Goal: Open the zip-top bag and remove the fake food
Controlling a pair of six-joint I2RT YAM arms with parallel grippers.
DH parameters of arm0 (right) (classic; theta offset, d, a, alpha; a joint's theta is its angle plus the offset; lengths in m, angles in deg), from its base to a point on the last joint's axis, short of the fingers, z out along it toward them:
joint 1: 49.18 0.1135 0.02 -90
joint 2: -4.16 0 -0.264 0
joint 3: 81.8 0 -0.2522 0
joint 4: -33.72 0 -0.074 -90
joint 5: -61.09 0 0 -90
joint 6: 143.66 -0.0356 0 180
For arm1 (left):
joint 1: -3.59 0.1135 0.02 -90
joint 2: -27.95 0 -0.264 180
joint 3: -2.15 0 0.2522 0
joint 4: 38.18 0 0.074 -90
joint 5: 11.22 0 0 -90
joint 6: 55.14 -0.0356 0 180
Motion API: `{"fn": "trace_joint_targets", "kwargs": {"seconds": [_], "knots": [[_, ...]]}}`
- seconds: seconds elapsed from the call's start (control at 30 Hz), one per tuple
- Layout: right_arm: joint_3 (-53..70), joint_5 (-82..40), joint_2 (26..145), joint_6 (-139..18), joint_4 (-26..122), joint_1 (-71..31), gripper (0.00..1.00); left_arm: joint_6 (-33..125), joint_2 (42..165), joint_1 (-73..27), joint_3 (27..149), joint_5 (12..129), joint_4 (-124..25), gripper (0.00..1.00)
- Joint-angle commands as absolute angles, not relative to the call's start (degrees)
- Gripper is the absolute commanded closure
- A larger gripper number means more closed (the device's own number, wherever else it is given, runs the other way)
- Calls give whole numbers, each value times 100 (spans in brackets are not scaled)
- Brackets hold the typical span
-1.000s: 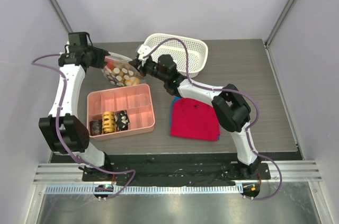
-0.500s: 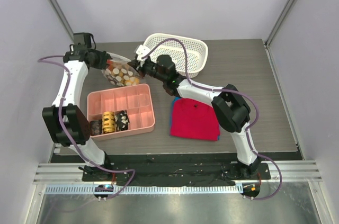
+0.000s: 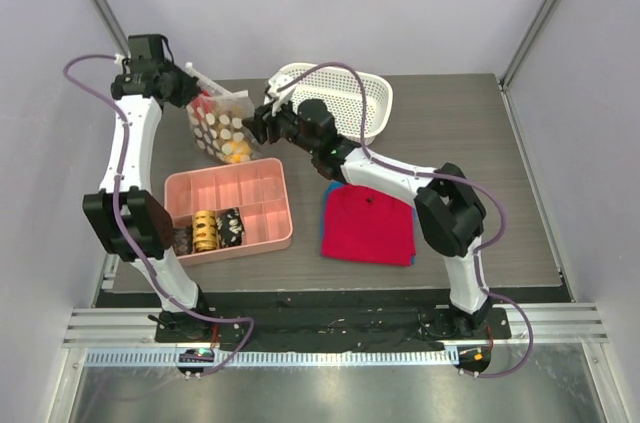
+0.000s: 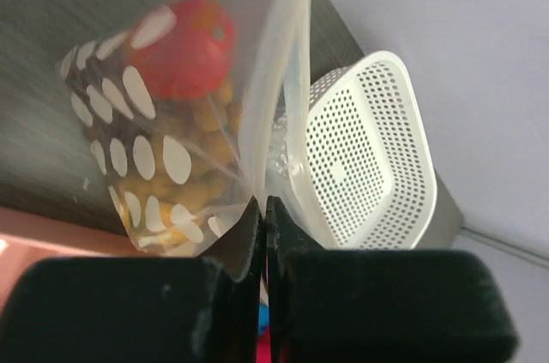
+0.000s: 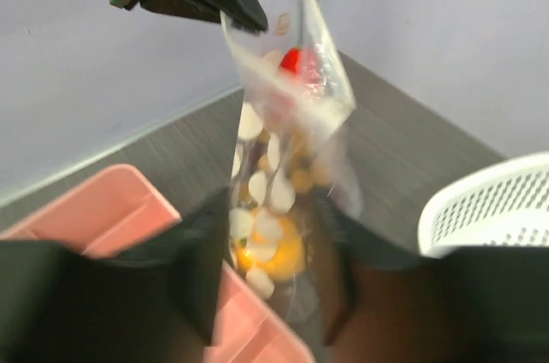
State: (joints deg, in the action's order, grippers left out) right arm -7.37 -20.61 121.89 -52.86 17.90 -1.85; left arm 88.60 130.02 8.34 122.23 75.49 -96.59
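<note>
Two grippers attend one small clear crinkly zip-top bag. Where it was stretched at a slant between them a second ago, it has since been raised and is now hung upright over the far left of the grey bench. The left gripper is closed tight on a pinch of film beside the whitish zip strip. The right gripper is spread wide with nothing held, the bag being seen just beyond its jaws; contact cannot be judged. Whether the strip has been parted cannot be told, so opening is judged unfinished, and a fresh grasp at the mouth is probably required. All the fake food is still enclosed. One red rounded piece and one orange-yellow fruit can be counted, while the tan lumps are too crowded to number. Also shown are one white mesh basket, one folded red cloth and one pink compartment tray holding one yellow coil and two dark blocks.
</note>
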Motion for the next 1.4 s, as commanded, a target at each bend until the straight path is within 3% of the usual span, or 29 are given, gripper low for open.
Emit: {"fn": "trace_joint_targets", "kwargs": {"seconds": [0.0,0.2,0.33,0.43,0.6,0.67,0.77,1.23,1.37], "knots": [[-854,-2583,11192,-6613,2697,-146,45,7127,12973,860,12962,7290,-9343,100],[-1607,-2689,11094,-7089,3866,-172,41,5791,13430,860,13605,6166,-9712,100],[-2435,-2522,11603,-7343,4396,-277,40,5631,13151,799,12757,5760,-9240,100],[-3348,-2399,12192,-7730,4905,-383,46,5692,12965,772,12253,5531,-8676,100],[-4710,-1977,13316,-8300,5468,-506,79,5815,13078,746,12006,5207,-8481,100],[-4713,-1994,13441,-8442,5434,-515,91,5859,13114,728,11988,5144,-8455,100],[-4547,-2196,13573,-8399,5460,-515,97,5938,13079,684,11892,5127,-8323,100],[-4775,-1923,14408,-8144,5258,-462,98,6914,12982,561,11497,4635,-7559,100],[-4818,-2511,14487,-7802,5644,-462,84,6932,12947,535,11452,4696,-7576,100]]}}
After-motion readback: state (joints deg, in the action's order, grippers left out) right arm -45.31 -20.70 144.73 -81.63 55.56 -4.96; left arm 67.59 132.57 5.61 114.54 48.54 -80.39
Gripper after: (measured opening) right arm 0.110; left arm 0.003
